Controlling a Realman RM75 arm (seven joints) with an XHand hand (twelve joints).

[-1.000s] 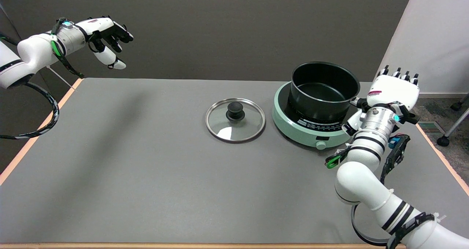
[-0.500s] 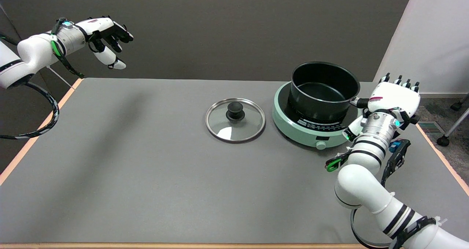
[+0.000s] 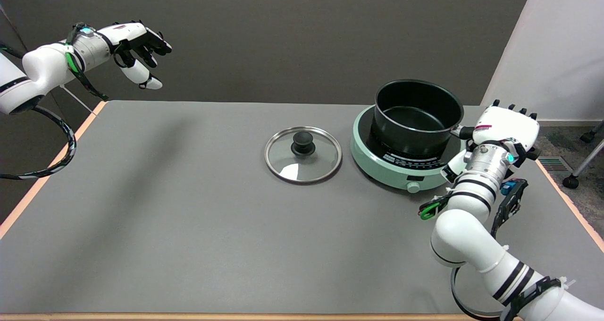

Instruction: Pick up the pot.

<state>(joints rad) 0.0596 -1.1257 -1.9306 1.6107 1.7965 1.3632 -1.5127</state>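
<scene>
Head view: a black pot [image 3: 418, 117] is seen standing upright, without its cover, on a round mint-green hotplate [image 3: 401, 163] toward the far right of a grey surface [image 3: 188, 226]. The pot's short black handle [image 3: 465, 132] is pointed to the right, toward the robot's right hand [image 3: 507, 128]. The hand is shown from the back, its white shell turned to the camera and its dark fingertips [image 3: 509, 107] lined up along the top edge. The handle's tip is met by the hand's left edge, but the palm side is hidden, so it cannot be told whether the handle is gripped or whether the fingers are closed at all. The white right arm [image 3: 467, 217] is seen reaching in from the lower right corner, with black bands at its joints and a green clip beside the wrist.

A glass lid [image 3: 303, 154] with a metal rim and a black knob is laid flat on the surface just left of the hotplate, apart from it. The pot's inside is shown dark and bare.
</scene>
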